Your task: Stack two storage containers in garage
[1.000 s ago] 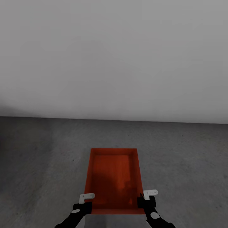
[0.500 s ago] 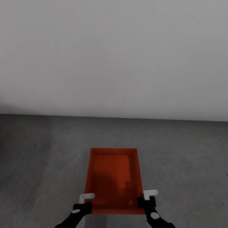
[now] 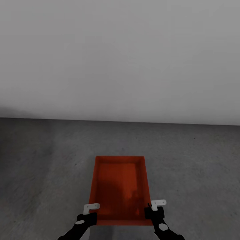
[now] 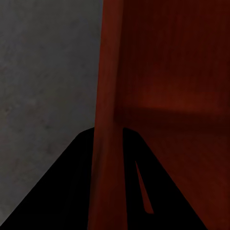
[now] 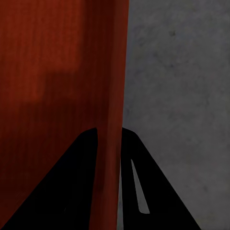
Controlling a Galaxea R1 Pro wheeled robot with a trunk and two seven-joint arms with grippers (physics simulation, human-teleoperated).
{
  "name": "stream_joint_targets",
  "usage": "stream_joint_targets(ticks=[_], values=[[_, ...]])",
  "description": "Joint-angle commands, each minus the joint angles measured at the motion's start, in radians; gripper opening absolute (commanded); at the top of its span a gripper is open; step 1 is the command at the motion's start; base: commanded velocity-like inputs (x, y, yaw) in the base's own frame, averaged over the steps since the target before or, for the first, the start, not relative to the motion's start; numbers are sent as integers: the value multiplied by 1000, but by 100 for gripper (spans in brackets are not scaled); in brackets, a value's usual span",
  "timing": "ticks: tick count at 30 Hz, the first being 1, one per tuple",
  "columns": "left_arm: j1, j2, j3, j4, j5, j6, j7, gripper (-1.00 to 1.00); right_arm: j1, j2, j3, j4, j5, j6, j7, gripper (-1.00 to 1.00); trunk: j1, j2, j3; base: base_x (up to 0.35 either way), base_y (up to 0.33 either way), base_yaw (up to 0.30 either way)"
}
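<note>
One orange-red storage container (image 3: pixel 120 190) is held above the dark grey concrete floor (image 3: pixel 200 166), a short way out from the white wall (image 3: pixel 120 60). The left gripper (image 3: pixel 89 213) is clamped on the container's left side wall near the corner closest to the robot, one finger on each face, as seen in the left wrist view (image 4: pixel 108 143). The right gripper (image 3: pixel 155 209) is clamped likewise on the right side wall (image 5: pixel 112 134). The container is judged to have reached the garage but not yet to be set down. Placement, retrieval of the second container, and stacking are judged to remain.
</note>
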Motion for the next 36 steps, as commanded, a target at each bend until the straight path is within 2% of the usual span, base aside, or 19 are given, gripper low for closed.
stream_joint_targets(ticks=[1, 36], values=[[0, 2, 16, 1, 11, 4, 32, -100, -1, -6, -16, -2, -9, -85, -54, -100, 4, -7, -4, 0, 0, 0], [0, 2, 16, 0, 11, 3, 32, -100, -1, -7, -16, -2, -9, -85, -55, -100, 138, -252, -114, 0, 0, 0]])
